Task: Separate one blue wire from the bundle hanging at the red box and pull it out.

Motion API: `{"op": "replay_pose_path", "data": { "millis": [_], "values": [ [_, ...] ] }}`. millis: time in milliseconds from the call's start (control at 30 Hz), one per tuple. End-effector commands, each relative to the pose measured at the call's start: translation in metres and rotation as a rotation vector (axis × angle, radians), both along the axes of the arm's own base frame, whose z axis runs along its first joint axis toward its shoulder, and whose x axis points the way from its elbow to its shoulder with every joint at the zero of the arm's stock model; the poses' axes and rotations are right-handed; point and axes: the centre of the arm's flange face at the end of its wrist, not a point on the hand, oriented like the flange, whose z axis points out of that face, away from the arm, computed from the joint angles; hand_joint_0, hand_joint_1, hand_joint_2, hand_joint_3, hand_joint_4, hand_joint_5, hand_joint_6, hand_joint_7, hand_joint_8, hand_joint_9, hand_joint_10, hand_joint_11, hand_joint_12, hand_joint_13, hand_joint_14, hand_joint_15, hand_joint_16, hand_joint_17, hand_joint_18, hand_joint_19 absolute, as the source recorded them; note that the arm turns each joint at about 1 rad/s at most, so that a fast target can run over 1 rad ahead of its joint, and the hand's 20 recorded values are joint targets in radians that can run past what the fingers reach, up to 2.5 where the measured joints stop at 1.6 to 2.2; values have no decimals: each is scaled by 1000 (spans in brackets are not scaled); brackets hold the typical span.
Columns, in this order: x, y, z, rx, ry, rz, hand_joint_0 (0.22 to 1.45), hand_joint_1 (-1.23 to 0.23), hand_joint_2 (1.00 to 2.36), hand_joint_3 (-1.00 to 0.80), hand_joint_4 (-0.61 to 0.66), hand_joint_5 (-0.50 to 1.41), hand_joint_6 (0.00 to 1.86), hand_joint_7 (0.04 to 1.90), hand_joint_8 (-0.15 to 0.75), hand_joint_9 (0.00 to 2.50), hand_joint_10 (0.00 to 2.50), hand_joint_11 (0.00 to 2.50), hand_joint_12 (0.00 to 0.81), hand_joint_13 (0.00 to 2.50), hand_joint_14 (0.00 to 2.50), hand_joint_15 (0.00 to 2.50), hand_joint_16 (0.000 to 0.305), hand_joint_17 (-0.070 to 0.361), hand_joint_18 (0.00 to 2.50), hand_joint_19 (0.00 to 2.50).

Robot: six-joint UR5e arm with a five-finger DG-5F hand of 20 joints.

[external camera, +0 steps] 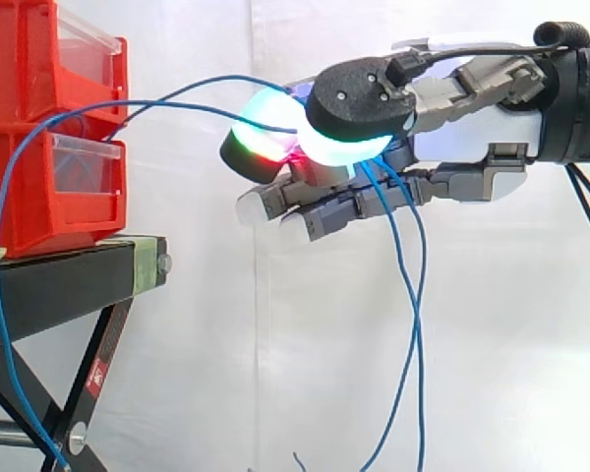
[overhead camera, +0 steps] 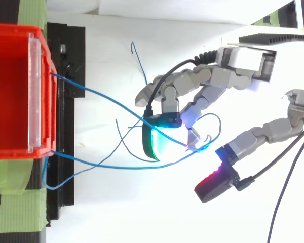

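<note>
Two blue wires [overhead camera: 86, 90]: stretch from red box [overhead camera: 10, 91] front edge to the hand [external camera: 462, 138].
Fingers: curled, pinching both wires between glowing pads.

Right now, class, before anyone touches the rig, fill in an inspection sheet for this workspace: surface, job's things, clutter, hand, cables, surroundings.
Surface: black stand, with green tape on its top.
Job's things: stacked red bins on the stand; blue wires run from them across to the hand.
Clutter: nothing seen.
Hand: hand level with the bins and apart from them, fingers curled round the blue wires.
Cables: wire ends hang loose below the hand; one loop drops beside the stand.
Surroundings: white curtain behind.
</note>
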Motion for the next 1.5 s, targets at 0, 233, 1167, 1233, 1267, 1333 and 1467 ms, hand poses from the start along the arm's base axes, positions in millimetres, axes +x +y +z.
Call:
{"op": "replay_pose_path", "data": {
  "millis": [0, 233, 1167, 1233, 1267, 1333, 1467],
  "values": [
    [0, 0, 0, -1, -3, -1, 587, -848, 1005, -440, 123, -203, 728, 1198, 240, 723, 18, 1476, 278, 230, 22, 572, 48, 108, 216, 566],
    [0, 0, 0, -21, -2, -2, 521, -681, 1000, -496, 141, -159, 625, 1279, 266, 806, 17, 1419, 297, 257, 22, 598, 50, 113, 197, 581],
    [0, 0, 0, -53, 1, -8, 603, -743, 1024, -182, 116, -155, 780, 1172, 273, 1005, 15, 1495, 311, 453, 23, 630, 47, 105, 352, 613],
    [0, -1, 0, -53, -1, -10, 603, -739, 1024, -183, 115, -155, 781, 1176, 273, 1002, 14, 1507, 311, 453, 21, 628, 47, 105, 351, 614],
    [0, 0, 0, -53, -1, -6, 601, -738, 1025, -176, 109, -154, 781, 1181, 272, 1001, 13, 1494, 313, 448, 22, 625, 47, 105, 351, 614],
    [0, 0, 0, -53, -1, -8, 596, -737, 1027, -149, 102, -153, 785, 1184, 276, 995, 14, 1511, 312, 440, 22, 612, 47, 105, 349, 615],
    [0, 0, 0, -53, -1, -8, 593, -733, 1029, -87, 87, -158, 815, 1210, 283, 998, 15, 1502, 312, 435, 22, 614, 47, 105, 347, 607]
  ]
}}
